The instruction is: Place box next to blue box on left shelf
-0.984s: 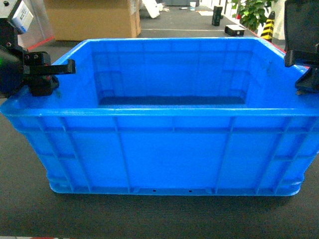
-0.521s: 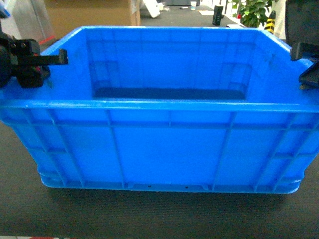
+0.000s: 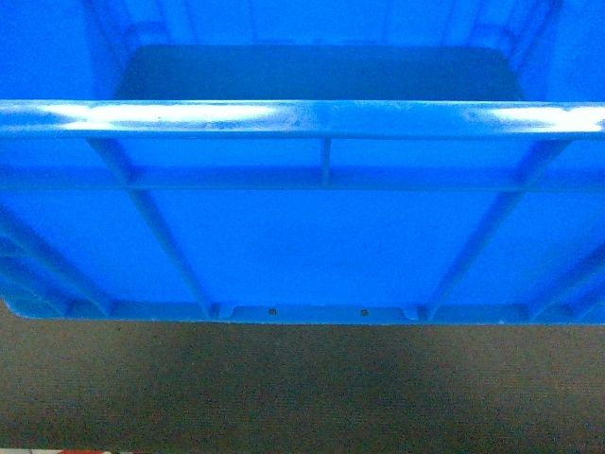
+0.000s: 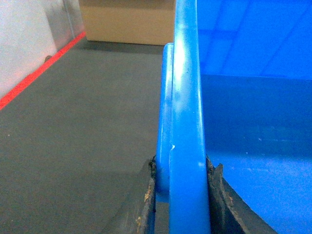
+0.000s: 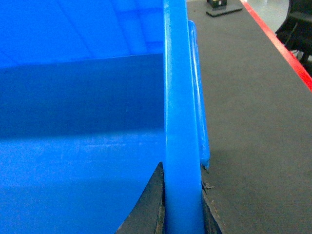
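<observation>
- In your head view the large bright-blue open-top plastic crate [image 3: 312, 236] fills nearly the whole frame; you see its near wall with slanting ribs, and its thick near rim runs as a level band across the upper part.
- At the centre of the near wall's bottom edge you can pick out the small tab with two tiny holes [image 3: 317, 311].
- Below the crate's bottom edge you see the dark grey carpet-like floor [image 3: 302, 388]; whether the crate touches it or hangs just above it you cannot tell from this view.
- Neither gripper shows in your head view.
- In your left wrist view the left gripper [image 4: 181, 204] pinches the crate's left rim: one dark worn finger [image 4: 145, 200] lies against the outer side of the rim and the other against the inner side, with the blue rim running away between them.
- To the left of that rim you have bare grey floor, a red line [image 4: 39, 73] along the floor's left edge, and a brown cardboard box [image 4: 126, 22] at the far end.
- In your right wrist view the right gripper [image 5: 181, 209] pinches the crate's right rim in the same way, one dark finger [image 5: 151, 204] inside the crate and the other outside.
- To the right of that rim you see grey floor, a red line [image 5: 280, 46] at the right edge, and a small dark object [image 5: 222, 6] at the far end.
- The roller shelf appears in none of your views.
</observation>
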`<state>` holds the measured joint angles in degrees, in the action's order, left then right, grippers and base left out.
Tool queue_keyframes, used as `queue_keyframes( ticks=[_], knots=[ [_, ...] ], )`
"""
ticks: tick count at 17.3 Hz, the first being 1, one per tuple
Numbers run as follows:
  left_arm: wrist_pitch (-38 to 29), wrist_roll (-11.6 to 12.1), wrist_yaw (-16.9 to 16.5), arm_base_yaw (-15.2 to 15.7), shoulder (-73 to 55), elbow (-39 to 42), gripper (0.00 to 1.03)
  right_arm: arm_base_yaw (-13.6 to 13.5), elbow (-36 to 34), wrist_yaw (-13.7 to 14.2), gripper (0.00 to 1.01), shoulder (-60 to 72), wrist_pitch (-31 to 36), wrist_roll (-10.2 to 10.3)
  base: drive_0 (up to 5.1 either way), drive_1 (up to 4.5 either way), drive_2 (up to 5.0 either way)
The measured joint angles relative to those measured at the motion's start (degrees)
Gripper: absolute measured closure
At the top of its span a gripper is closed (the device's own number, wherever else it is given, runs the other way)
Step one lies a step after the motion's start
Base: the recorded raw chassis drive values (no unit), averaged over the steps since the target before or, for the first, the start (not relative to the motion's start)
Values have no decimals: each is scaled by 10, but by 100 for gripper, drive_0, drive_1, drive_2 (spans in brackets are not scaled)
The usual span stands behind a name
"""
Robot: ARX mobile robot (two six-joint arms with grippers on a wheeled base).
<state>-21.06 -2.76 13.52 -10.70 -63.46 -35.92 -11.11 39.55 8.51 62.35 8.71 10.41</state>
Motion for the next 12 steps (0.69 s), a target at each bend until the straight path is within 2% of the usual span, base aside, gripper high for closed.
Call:
queue_keyframes(
  ticks=[1, 3, 12],
  knots=[
    [-10, 3, 6, -5, 13, 13, 83, -13, -11, 20, 91, -17, 13, -13, 0, 0, 0],
    [-13, 3, 7, -5, 14, 13, 84, -13, -12, 22, 91, -23, 16, -21, 0, 0, 0],
    [-8, 9, 9, -6, 12, 13, 84, -13, -14, 23, 91, -22, 14, -23, -19, -19, -19]
  ],
)
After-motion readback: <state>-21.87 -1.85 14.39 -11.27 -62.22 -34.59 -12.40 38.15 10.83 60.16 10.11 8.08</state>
